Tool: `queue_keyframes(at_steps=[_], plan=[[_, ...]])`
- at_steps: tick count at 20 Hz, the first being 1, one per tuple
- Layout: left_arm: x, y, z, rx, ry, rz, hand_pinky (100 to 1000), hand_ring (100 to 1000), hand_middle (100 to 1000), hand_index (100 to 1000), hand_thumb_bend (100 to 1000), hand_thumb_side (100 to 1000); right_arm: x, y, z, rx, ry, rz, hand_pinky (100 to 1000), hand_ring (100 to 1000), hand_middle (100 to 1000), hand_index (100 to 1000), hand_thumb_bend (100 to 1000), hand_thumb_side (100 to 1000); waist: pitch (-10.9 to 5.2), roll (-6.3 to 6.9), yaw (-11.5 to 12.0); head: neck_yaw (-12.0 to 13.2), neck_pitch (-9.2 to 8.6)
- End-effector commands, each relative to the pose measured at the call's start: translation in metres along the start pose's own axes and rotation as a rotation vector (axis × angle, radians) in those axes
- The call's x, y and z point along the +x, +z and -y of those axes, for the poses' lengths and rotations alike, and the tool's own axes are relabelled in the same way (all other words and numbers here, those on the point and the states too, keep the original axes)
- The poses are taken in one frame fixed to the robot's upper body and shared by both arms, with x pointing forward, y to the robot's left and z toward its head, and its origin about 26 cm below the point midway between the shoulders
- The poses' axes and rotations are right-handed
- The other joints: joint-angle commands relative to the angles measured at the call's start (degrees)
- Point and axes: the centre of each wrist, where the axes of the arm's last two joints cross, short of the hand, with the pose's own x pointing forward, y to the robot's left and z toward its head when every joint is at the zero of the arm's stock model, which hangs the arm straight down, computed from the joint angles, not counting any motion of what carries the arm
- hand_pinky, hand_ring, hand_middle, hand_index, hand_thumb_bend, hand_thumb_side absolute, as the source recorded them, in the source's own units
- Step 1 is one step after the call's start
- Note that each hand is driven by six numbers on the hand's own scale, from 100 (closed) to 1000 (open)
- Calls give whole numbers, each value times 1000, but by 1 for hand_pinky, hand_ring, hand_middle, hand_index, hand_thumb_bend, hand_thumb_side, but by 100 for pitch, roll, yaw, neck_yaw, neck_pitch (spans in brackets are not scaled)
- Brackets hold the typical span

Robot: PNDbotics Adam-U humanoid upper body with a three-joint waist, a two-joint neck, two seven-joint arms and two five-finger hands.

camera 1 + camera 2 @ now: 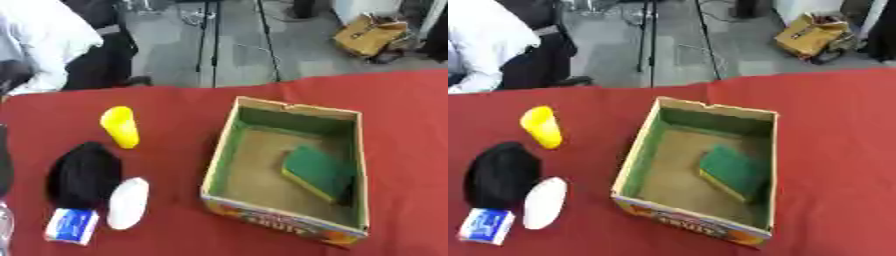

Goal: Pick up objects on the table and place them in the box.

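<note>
Blue-and-white packet, white oval object, black bundle and yellow cup wait left of the cardboard box, which already holds a green sponge; neither hand shows, so its fingers cannot be told, and the next pick likely calls for a leftward reach.

Red counter. Open cardboard box at 3 o'clock, green-and-yellow sponge inside, tilted at right wall. Yellow cup upright at 10. Black object, white oval object, blue-and-white packet clustered at 8.
</note>
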Motion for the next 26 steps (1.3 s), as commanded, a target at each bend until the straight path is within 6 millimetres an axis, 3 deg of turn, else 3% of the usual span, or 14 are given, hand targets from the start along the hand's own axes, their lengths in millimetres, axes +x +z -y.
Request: queue_keyframes(at_steps=[1, 4, 6, 8, 9, 11, 14, 15, 18, 20, 26], plan=[[7, -10, -8, -71, -44, 14, 883, 918, 933, 974, 100, 765, 3, -4, 2, 32, 14, 10, 823, 807, 718, 751, 100, 1000, -128, -41, 23, -29, 4], [11, -17, -18, -133, -114, 9, 895, 935, 936, 984, 100, 722, 5, -2, 4, 33, 21, -1, 824, 808, 719, 752, 100, 1000, -148, -60, 66, -72, 29], [15, -24, -25, -204, -177, 1, 924, 960, 949, 997, 100, 645, 6, -1, 6, 39, 26, -9, 825, 809, 719, 752, 100, 1000, -172, -71, 115, -91, 86], [16, -27, -28, -248, -214, -7, 924, 960, 949, 997, 100, 645, 7, 0, 6, 41, 26, -15, 825, 809, 719, 752, 100, 1000, -186, -78, 139, -92, 115], [18, -30, -32, -299, -243, -26, 944, 982, 962, 997, 100, 547, 8, 3, 7, 46, 27, -32, 829, 814, 721, 756, 100, 1000, -219, -87, 161, -86, 144], [20, -33, -40, -379, -292, -66, 959, 997, 966, 1000, 100, 485, 10, 8, 7, 52, 31, -59, 831, 816, 721, 756, 100, 1000, -281, -104, 167, -79, 205], [18, -34, -47, -432, -331, -97, 963, 1000, 967, 1000, 100, 469, 11, 12, 7, 49, 35, -78, 831, 816, 721, 757, 100, 1000, -332, -114, 154, -79, 259], [18, -35, -53, -477, -361, -122, 987, 1000, 987, 1000, 100, 361, 12, 13, 8, 45, 38, -85, 832, 816, 721, 756, 100, 1000, -384, -109, 149, -98, 287], [13, -33, -69, -556, -440, -167, 988, 1000, 988, 1000, 100, 352, 14, 16, 9, 36, 43, -101, 833, 816, 721, 756, 100, 1000, -464, -109, 129, -114, 328], [10, -31, -84, -650, -510, -236, 1000, 1000, 1000, 1000, 100, 301, 15, 19, 9, 31, 48, -121, 836, 815, 722, 758, 100, 1000, -526, -97, 109, -128, 365], [-5, -23, -107, -912, -613, -349, 1000, 1000, 1000, 1000, 100, 250, 16, 24, 8, 30, 52, -161, 840, 819, 723, 760, 100, 1000, -608, -72, 98, -161, 414]])
